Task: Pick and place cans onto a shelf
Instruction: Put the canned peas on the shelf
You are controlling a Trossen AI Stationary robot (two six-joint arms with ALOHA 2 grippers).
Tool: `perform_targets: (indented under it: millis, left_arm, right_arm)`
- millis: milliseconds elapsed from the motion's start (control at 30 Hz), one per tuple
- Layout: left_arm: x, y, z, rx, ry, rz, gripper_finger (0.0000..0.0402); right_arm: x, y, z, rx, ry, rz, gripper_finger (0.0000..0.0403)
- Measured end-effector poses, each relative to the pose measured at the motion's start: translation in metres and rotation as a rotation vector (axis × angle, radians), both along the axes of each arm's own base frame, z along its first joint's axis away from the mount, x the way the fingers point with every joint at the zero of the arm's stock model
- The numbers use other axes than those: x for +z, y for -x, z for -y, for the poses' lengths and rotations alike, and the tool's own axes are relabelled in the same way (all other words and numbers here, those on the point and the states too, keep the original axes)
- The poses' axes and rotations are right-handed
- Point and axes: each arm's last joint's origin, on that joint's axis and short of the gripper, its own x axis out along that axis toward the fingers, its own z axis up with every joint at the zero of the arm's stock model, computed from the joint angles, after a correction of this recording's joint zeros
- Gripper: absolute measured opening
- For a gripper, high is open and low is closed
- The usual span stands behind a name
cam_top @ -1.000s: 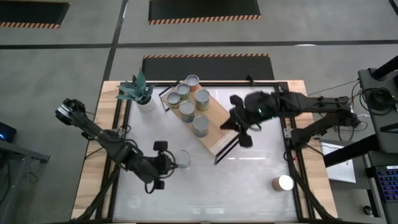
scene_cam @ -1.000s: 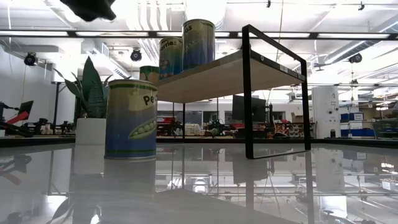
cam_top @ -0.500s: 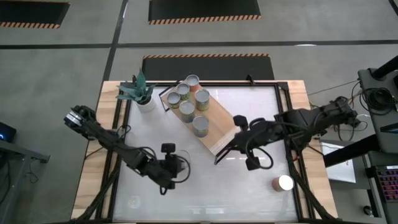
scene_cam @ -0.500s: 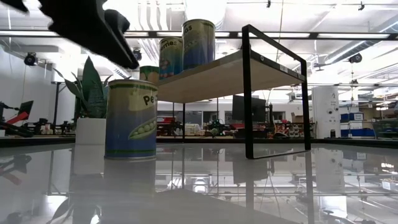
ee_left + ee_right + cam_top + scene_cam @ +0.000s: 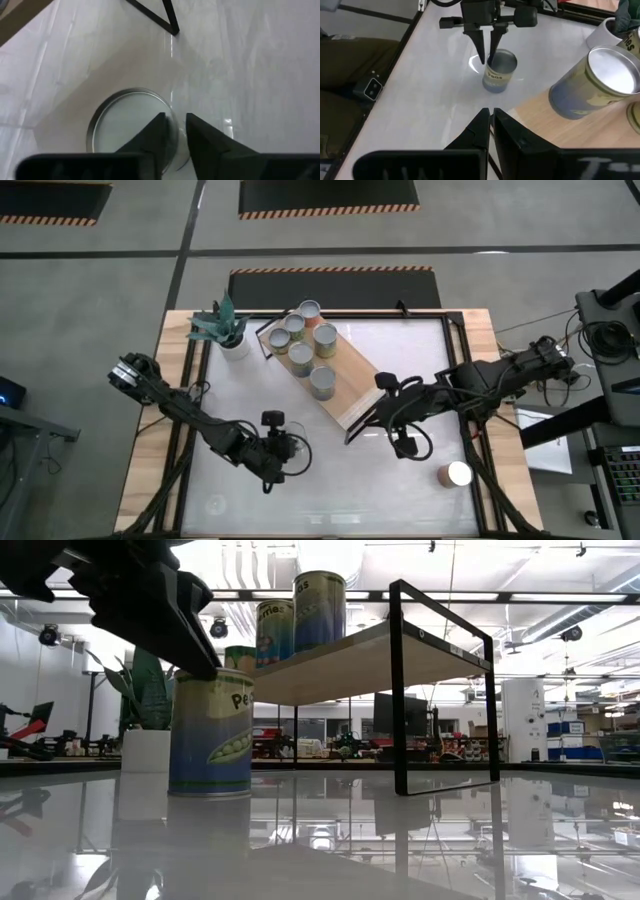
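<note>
Six cans (image 5: 301, 337) are counted on the shelf (image 5: 350, 385). One can (image 5: 291, 443) near the bench's front is straddled at its rim by the left gripper's (image 5: 288, 450) narrowly parted fingers, nothing gripped; another (image 5: 457, 474) waits front-right. Right gripper (image 5: 398, 430) hovers closed, empty.

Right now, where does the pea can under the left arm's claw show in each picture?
High view: pea can, mostly hidden under the left gripper.
Low view: left foreground.
Left wrist view: its silvery top.
Right wrist view: upper middle.
Shared landmark: the shelf, beside it in every view.
</note>
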Motion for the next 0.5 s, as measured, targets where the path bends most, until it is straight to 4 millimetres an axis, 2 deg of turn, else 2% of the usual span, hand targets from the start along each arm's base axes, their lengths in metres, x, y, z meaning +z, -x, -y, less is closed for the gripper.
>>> perform_targets:
  millis: [167,333,500]
  left_arm:
    - [-0.001,-0.001,0.001,0.005,0.007,0.0,0.0006]
    - [0.003,0.002,0.003,-0.017,0.022,0.002,0.0001]
    - [0.009,0.005,0.016,-0.157,0.024,0.033,0.0]
  right_arm:
    - [-0.002,-0.001,0.0,0.0,-0.003,0.006,0.0012]
    - [-0.009,-0.001,-0.003,-0.004,-0.013,-0.009,0.0012]
    - [-0.021,-0.002,-0.012,0.019,-0.023,-0.013,0.0012]
